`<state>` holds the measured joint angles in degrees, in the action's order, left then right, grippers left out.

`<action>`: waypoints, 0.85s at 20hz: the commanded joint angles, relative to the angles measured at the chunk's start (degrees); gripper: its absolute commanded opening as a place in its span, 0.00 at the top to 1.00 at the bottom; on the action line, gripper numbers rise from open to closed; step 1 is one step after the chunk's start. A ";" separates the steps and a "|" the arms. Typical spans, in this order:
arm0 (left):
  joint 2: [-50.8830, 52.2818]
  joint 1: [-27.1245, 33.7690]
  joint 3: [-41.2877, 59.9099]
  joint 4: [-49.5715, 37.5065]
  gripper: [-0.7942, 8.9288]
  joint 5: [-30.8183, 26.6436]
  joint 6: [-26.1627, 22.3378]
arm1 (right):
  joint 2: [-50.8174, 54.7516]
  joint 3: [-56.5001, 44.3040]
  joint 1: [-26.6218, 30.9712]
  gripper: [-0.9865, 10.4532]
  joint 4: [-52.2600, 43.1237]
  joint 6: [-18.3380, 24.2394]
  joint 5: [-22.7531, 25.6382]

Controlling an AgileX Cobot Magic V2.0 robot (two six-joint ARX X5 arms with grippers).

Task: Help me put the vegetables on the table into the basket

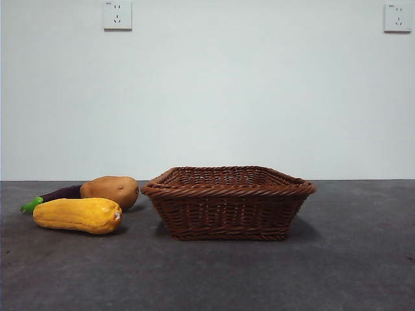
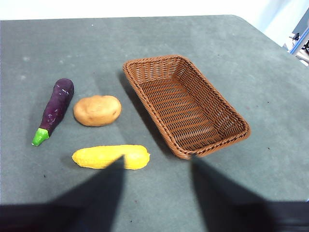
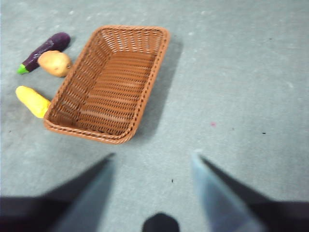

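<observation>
From the front, the basket stands empty on the desk, with corn, potato and eggplant beside it, so no step has begun. My left end effector hangs jaws apart near the corn and should descend on it; my right end effector, also apart, waits by the basket's end.

Front camera sits low, level with the table, close to the basket. Both wrist cameras look down from above; all three share basket and vegetables.

Two wall sockets high on white wall
</observation>
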<state>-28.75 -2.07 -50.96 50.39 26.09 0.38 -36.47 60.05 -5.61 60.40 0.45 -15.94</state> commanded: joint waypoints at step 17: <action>-4.83 -0.17 -0.15 -0.42 0.27 0.07 -0.63 | -9.14 0.22 -0.07 0.43 -2.58 -0.13 -2.36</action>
<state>-33.61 -2.07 -50.96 50.37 26.09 0.16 -45.21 60.10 -5.61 58.46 0.47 -18.11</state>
